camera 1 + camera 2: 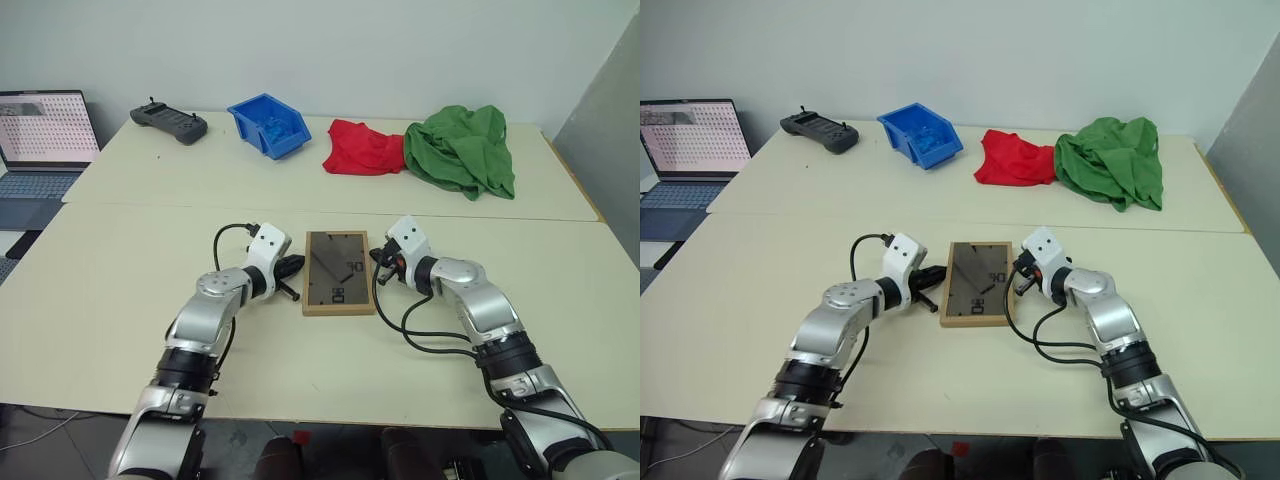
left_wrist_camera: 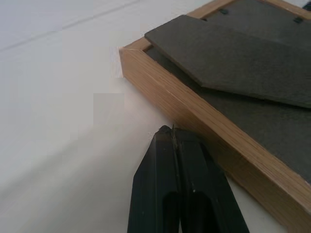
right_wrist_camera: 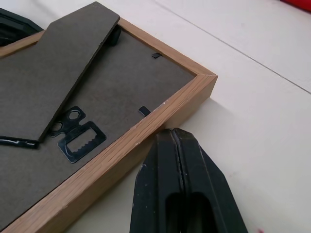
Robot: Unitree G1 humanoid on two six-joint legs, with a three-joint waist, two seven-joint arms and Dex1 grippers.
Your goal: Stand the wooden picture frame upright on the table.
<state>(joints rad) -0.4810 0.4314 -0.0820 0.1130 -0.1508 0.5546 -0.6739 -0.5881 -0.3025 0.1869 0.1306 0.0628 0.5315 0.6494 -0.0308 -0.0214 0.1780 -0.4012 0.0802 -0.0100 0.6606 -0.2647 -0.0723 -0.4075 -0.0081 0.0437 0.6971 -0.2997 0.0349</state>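
No readable text, label, brand or number is showing anywhere. The laptop (image 1: 42, 140) at the upper left of the left eye view is displaying a grid of tiny marks on its screen, too small to make out as letters or figures. The dark back panel of the wooden picture frame (image 1: 339, 272), lying at the centre of that view, is showing only pale reflections and metal fittings, not writing. The sawtooth hanger (image 3: 77, 137) in the lower left of the right wrist view is carrying no stamp that can be read. The handheld controller (image 1: 168, 123) near the top edge is bearing no legible marking either.
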